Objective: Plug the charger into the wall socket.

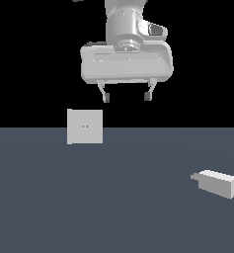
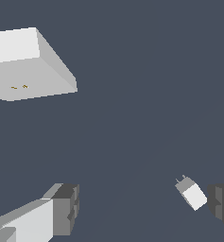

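**Gripper raised, charger lying on floor**

The gripper (image 1: 127, 95) is held high above the grey floor (image 1: 113, 207) with fingers spread wide, nothing between them. The charger (image 1: 216, 183) is seen lying flat at the exterior view's right, well apart from the upright wall socket (image 1: 85, 126), prongs turned toward the socket's side.
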`<state>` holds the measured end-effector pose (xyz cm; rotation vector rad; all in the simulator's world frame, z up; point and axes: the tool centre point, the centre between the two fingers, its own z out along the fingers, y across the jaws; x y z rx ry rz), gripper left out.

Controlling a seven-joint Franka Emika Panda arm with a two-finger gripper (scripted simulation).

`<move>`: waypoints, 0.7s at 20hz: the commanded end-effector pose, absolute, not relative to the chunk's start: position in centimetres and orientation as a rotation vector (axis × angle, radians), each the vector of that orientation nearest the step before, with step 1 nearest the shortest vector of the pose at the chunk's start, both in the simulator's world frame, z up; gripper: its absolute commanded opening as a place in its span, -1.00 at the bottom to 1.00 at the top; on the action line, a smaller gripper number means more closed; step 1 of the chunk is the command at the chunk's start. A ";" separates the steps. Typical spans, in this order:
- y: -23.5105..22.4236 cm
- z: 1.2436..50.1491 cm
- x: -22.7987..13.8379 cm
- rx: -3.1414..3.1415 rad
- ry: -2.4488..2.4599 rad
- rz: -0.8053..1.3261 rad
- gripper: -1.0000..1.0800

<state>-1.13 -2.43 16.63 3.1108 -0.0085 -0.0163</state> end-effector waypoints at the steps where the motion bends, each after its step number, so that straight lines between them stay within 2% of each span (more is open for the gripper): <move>1: -2.4 16.6 -1.1 3.111 -0.009 -0.016 0.92; 14: -3.8 15.4 -2.9 3.116 0.118 0.007 0.92</move>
